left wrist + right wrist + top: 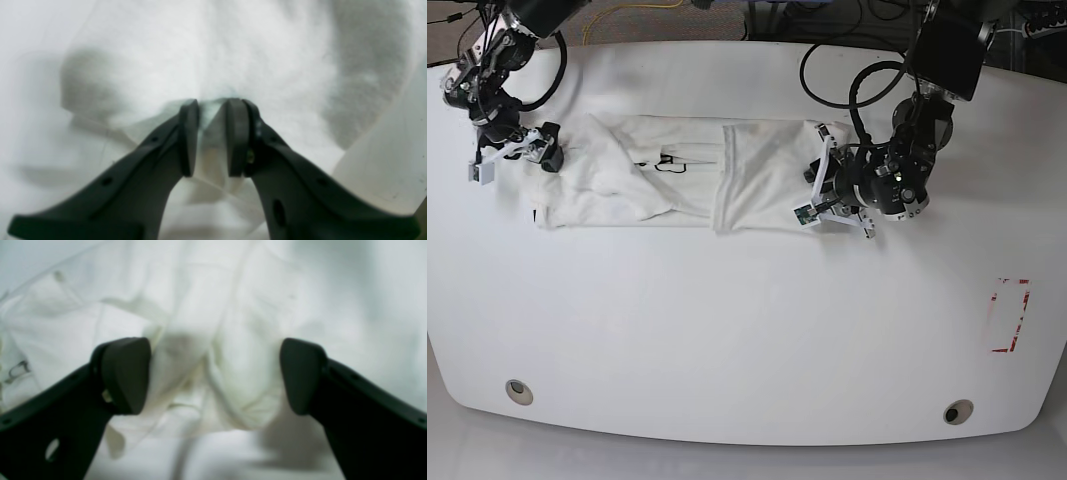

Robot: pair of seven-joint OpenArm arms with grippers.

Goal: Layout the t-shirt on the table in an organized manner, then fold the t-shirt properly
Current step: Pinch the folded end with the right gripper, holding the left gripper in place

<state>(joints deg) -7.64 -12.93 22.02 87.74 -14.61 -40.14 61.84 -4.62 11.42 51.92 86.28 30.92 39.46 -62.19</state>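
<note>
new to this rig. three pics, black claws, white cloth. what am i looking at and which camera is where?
It is a robot with two arms working over a white table. The base picture looks down from above; the other two come from cameras mounted on each wrist, looking out past that arm's own claw.

A white t-shirt lies crumpled in a long strip across the far half of the table. A red-and-white tape rectangle sits near one edge, and two round metal holes near the front edge.

In the overhead picture the sides are mirrored: the left gripper is on the picture's right, the right gripper on its left.

The left wrist view shows the left gripper pinching a fold of the shirt between its pads. The right wrist view shows the right gripper wide open with bunched cloth between its fingers, nothing gripped.
</note>
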